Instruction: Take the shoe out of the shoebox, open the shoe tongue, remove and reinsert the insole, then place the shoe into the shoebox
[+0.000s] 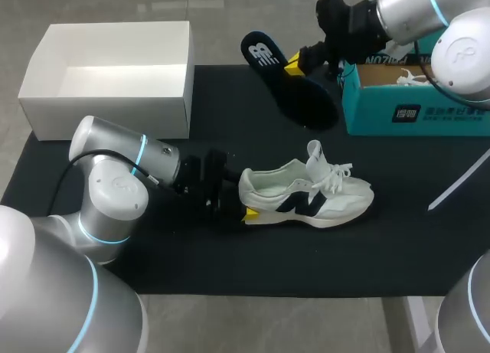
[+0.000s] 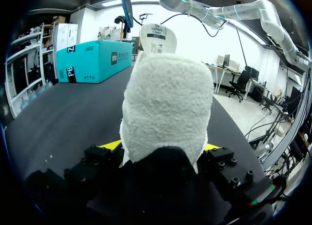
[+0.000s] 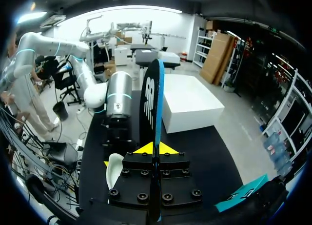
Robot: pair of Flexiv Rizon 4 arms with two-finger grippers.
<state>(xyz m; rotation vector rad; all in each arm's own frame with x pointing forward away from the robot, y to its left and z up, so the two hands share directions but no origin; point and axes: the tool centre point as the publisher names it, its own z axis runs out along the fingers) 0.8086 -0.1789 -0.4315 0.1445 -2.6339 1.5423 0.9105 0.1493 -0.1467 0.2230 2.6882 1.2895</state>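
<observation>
Reinsertion of the insole is judged to be the step in hand. The white sneaker is lying on the black worktop, toe toward 3 o'clock, with its heel being clamped by the left gripper. The dark insole is being pinched edge-on by the right gripper, at 12 o'clock from the sneaker and beside the teal shoebox. Its toe end should be angled under the raised tongue first, with the heel being steadied.

L arm, entering from 8 o'clock, aims L gripper toward 3, clamping shoe heel; R arm, from 2 o'clock, R gripper pinching insole.
</observation>
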